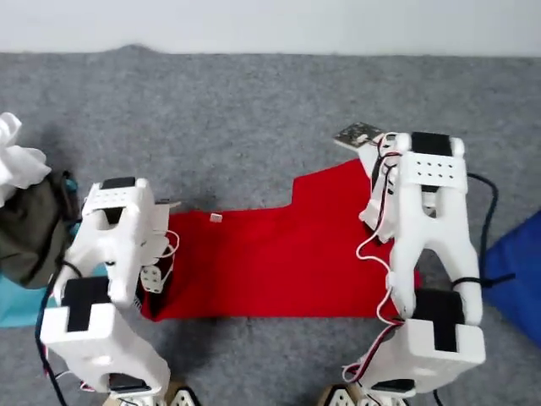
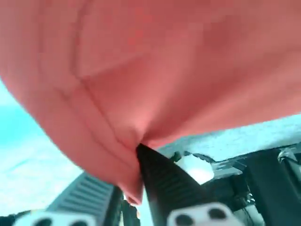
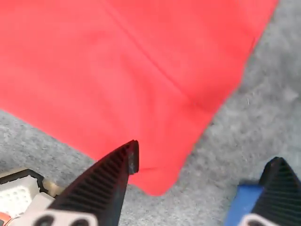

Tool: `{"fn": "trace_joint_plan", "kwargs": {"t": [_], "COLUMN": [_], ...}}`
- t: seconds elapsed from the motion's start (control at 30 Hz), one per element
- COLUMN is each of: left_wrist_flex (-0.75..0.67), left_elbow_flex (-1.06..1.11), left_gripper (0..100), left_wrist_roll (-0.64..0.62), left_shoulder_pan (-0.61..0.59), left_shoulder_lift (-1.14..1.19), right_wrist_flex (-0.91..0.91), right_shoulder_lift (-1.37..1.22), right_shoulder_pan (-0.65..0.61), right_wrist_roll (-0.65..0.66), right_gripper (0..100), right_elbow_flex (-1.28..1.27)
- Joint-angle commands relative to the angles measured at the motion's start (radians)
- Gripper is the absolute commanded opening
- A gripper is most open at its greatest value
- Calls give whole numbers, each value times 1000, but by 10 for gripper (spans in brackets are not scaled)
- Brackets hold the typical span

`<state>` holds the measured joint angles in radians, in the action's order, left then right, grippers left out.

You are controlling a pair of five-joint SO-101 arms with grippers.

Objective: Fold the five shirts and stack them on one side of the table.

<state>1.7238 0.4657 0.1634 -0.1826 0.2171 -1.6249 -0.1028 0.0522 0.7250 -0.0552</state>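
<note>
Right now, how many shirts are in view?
5: a red shirt in the middle, a blue shirt at the right edge, and a white shirt, a dark green shirt and a teal shirt heaped at the left edge, which may hide more.

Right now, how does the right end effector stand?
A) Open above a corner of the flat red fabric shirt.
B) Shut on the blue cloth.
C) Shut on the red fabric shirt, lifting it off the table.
A: the right end effector has its fingers wide apart, and a corner of the red fabric shirt lies flat on the grey felt table cover below them.
</note>
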Motion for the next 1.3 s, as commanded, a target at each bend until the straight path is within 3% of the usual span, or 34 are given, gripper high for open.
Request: {"fn": "trace_joint_plan", "kwargs": {"t": [0.0, 0.2, 0.3, 0.5, 0.67, 0.93, 1.13, 1.27], "left_wrist_flex": [32, 32, 34, 34, 34, 34, 32, 32], "left_elbow_flex": [8, 4, -2, -36, -79, -403, -461, -463], "left_gripper": [12, 28, 107, 279, 288, 288, 288, 287], "left_wrist_roll": [38, -9, -94, -97, -95, -94, -94, -94], "left_shoulder_pan": [-14, -17, -17, -17, -28, -227, -273, -272], "left_shoulder_lift": [-68, -68, -77, -77, -78, -78, -77, -77], "right_wrist_flex": [5, 31, 58, 136, 209, 298, 302, 300], "right_shoulder_lift": [35, 35, 35, 33, -53, -145, -220, -344], "right_shoulder_pan": [-25, -35, -33, -35, -35, -38, -91, -104], "right_wrist_roll": [-11, -11, -11, -11, -11, -17, -12, -15], "right_gripper": [397, 397, 397, 398, 398, 397, 397, 322], "right_elbow_flex": [46, 49, 49, 44, 51, 158, 285, 362]}}
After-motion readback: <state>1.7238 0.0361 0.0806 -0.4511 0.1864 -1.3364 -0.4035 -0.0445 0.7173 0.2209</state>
